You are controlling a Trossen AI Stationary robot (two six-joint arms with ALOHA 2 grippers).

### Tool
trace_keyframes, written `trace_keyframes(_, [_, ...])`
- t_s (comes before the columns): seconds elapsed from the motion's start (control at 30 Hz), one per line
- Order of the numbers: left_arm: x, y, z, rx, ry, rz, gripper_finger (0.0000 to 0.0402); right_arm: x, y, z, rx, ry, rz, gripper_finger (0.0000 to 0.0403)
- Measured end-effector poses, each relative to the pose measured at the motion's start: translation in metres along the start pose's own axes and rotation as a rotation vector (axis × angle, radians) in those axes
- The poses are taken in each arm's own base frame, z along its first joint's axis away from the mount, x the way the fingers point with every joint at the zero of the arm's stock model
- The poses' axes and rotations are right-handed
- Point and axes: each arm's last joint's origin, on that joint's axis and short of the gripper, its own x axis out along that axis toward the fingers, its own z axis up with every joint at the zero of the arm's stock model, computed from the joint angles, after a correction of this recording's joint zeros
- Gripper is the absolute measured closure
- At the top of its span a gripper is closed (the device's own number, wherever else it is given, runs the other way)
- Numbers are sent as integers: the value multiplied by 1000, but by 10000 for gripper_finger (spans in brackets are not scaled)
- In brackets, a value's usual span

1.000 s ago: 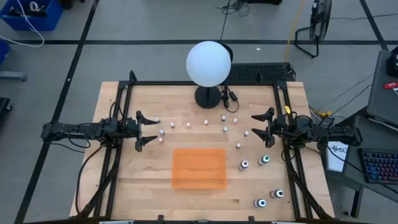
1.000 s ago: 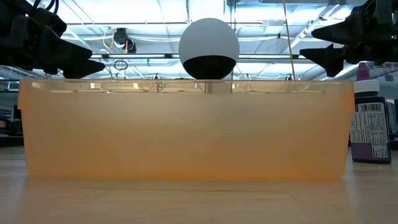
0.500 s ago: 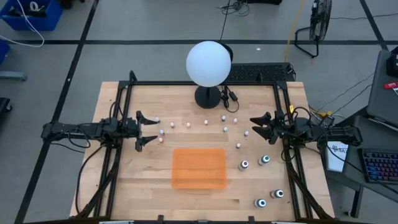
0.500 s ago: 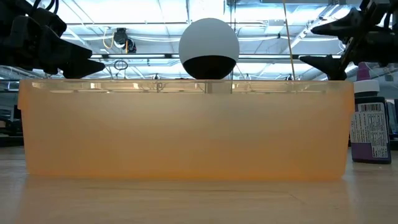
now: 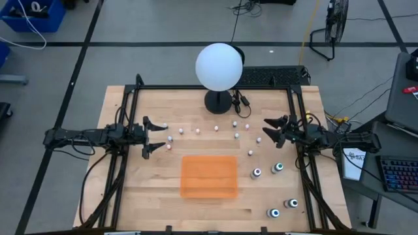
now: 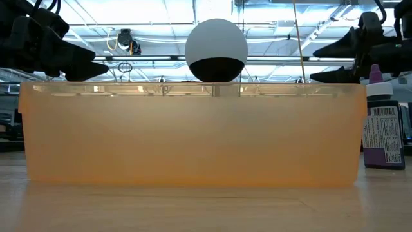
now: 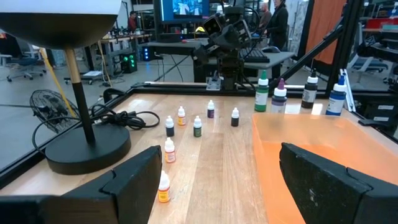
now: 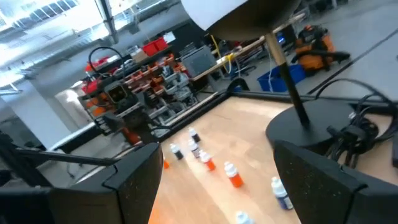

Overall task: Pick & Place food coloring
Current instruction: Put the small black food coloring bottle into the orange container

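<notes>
Both grippers empty, jaws wide: left gripper (image 5: pixel 155 138) at 9 o'clock, right gripper (image 5: pixel 272 130) at 3. Food coloring bottles (image 5: pixel 216 128) strewn 10 to 4 o'clock around orange tray (image 5: pixel 209 176). Prob light, rigid, tippy (slick plastic); pinch mid-body below cap.

A wooden table (image 5: pixel 150 189) carries a flat translucent orange tray (image 5: pixel 209 175) near its middle, toward the near edge; seen level from the low view its wall (image 6: pixel 193 135) fills most of the width. At the far edge stands a white globe lamp (image 5: pixel 219 66) on a round black base (image 5: pixel 219 102), with a black cable (image 7: pixel 124 117) coiled just beside the base. A fan (image 5: pixel 333 26) stands on the floor far right, a blue bin (image 5: pixel 32 16) far left. At the right edge sits what looks like a keyboard (image 5: pixel 398 175).
</notes>
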Motion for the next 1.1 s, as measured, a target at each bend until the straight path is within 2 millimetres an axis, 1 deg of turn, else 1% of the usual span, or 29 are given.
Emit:
trace_keyframes(0.13, [0,0,0,0,0,0,78,0,0,-1,-81,8,-2,110])
trace_keyframes(0.23, [0,0,0,0,0,0,78,0,2,3,-176,-33,13,110])
trace_keyframes(0.3, [0,0,0,0,0,0,78,0,4,8,-157,-74,34,110])
trace_keyframes(0.37, [0,0,0,0,0,0,78,1,5,4,-157,-24,60,110])
trace_keyframes(0.4, [0,0,0,0,0,0,78,2,8,7,-156,2,83,110])
trace_keyframes(0.5, [0,0,0,0,1,0,78,6,23,21,-142,56,135,110])
trace_keyframes(0.6, [0,0,0,0,0,0,78,18,37,26,-177,219,92,110])
trace_keyframes(0.67, [0,0,0,0,0,0,78,30,50,34,-202,317,50,110])
trace_keyframes(0.83, [0,0,0,0,-1,0,78,68,81,42,-270,652,-172,110])
trace_keyframes(0.97, [0,0,0,0,0,2,78,98,101,40,-264,916,-311,110])
trace_keyframes(1.1, [0,0,0,0,3,3,78,120,110,26,-262,1125,-418,110])
